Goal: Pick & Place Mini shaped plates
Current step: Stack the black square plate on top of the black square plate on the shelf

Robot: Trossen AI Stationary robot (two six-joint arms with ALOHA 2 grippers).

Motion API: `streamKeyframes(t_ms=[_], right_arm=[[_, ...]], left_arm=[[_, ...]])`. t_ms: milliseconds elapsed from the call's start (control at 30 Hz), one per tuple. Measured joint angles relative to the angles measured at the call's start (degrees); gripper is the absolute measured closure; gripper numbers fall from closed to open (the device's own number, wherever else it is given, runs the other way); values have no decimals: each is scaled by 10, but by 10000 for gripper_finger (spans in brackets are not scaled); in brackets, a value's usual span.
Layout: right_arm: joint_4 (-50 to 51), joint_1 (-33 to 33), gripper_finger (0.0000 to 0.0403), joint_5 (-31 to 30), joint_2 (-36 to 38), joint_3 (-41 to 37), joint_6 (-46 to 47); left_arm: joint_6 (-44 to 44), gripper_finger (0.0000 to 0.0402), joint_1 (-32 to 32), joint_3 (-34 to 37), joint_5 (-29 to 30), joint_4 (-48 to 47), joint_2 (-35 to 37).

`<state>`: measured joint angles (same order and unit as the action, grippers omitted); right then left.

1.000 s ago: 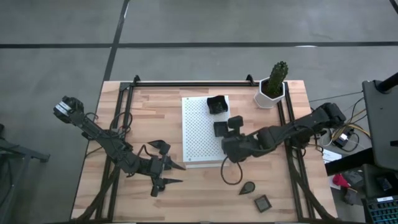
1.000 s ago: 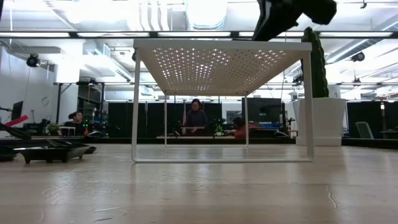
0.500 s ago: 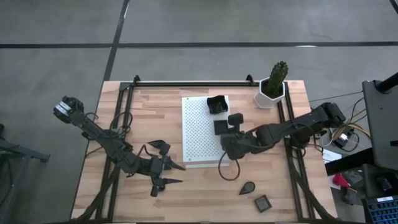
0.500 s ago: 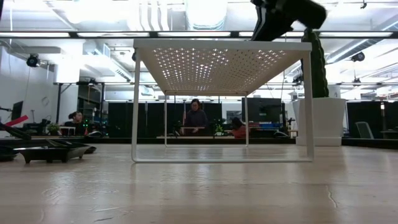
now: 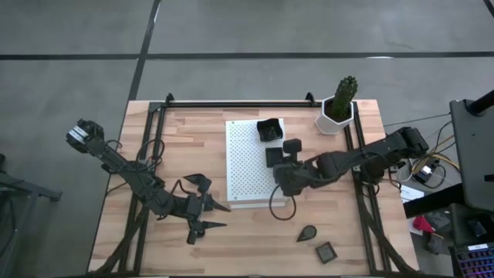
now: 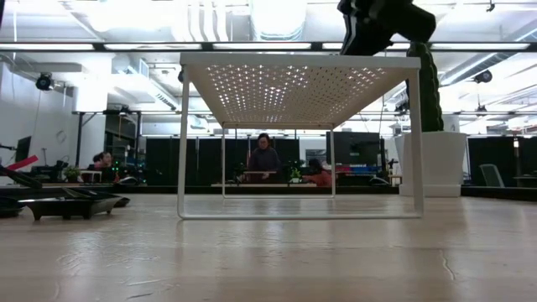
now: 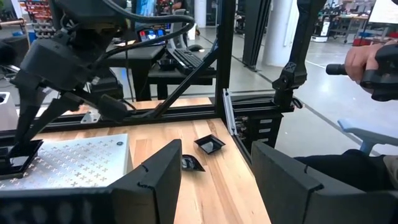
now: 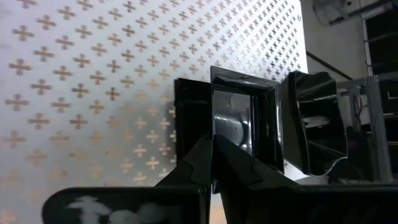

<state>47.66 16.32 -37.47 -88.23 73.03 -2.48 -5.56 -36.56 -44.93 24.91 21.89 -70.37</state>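
A raised white perforated board (image 5: pixel 247 166) carries two dark mini shaped plates: an irregular one (image 5: pixel 268 130) at its far right corner and a square one (image 5: pixel 274 158) nearer. My right gripper (image 5: pixel 279 169) reaches in from the table's right, slanting down, and is shut on the square plate (image 8: pixel 235 121). A teardrop plate (image 5: pixel 306 232) and a second square plate (image 5: pixel 326 251) lie flat on the wood near the table's front right. My left gripper (image 5: pixel 214 216) waits open and level over the near left part of the table, holding nothing. My right gripper pinches the square plate's near rim (image 8: pixel 212 115) between its two fingers (image 8: pixel 189 168). One finger is inside the dish and one outside. The fingers come slanting down from the table's right. The plate sits on the white board, its hollow up.
A white hexagonal pot with a cactus (image 5: pixel 338 108) stands at the far right corner. A black rail (image 5: pixel 235 104) runs along the far edge and dark frame bars down both sides. People sit in the room (image 6: pixel 264 159) beyond the table. A hand (image 7: pixel 367 59) shows off to the side.
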Motion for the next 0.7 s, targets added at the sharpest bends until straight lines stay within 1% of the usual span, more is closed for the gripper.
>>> streamKeyframes(t_ms=[333, 533, 700], right_arm=[[0, -2, 344, 0, 0, 0, 0], [1, 0, 332, 0, 4, 2, 8], [1, 16, 331, 0, 8, 12, 21]], left_arm=[[-4, 213, 0, 0, 0, 0, 0], [-4, 213, 0, 0, 0, 0, 0], [-4, 213, 1, 0, 0, 0, 0]])
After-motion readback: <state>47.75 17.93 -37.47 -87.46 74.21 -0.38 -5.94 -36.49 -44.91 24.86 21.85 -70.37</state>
